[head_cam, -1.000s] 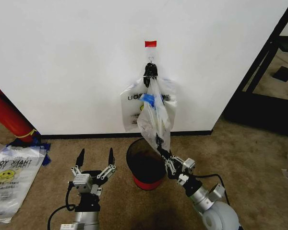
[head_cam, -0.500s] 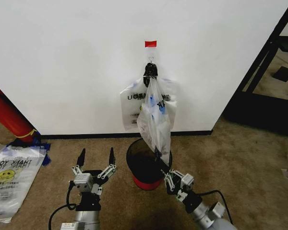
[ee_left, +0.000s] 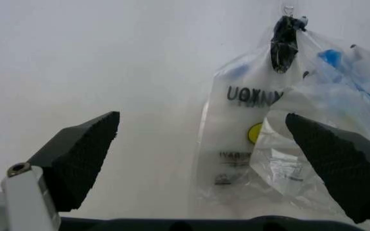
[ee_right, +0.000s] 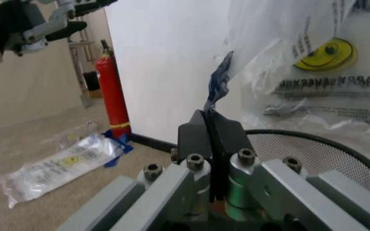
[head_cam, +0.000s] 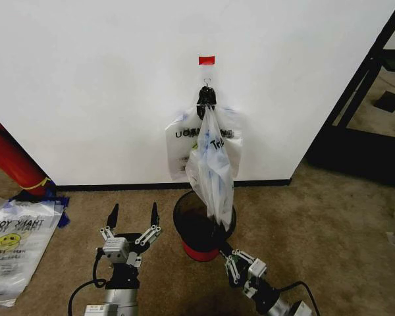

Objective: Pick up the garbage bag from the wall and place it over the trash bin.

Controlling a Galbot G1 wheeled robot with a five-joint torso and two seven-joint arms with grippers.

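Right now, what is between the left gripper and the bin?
Only bare carpet, seen in the head view. The left gripper hovers open beside the bin, touching nothing; the bag hangs over the bin instead.

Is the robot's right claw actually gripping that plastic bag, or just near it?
Touching. In the right wrist view, the right gripper has its jaws pressed together on a blue strip of the garbage bag, which rises straight from between them.

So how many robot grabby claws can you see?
2. The left gripper is open, on the carpet side left of the trash bin. The right gripper is shut on the garbage bag, just right of the bin.
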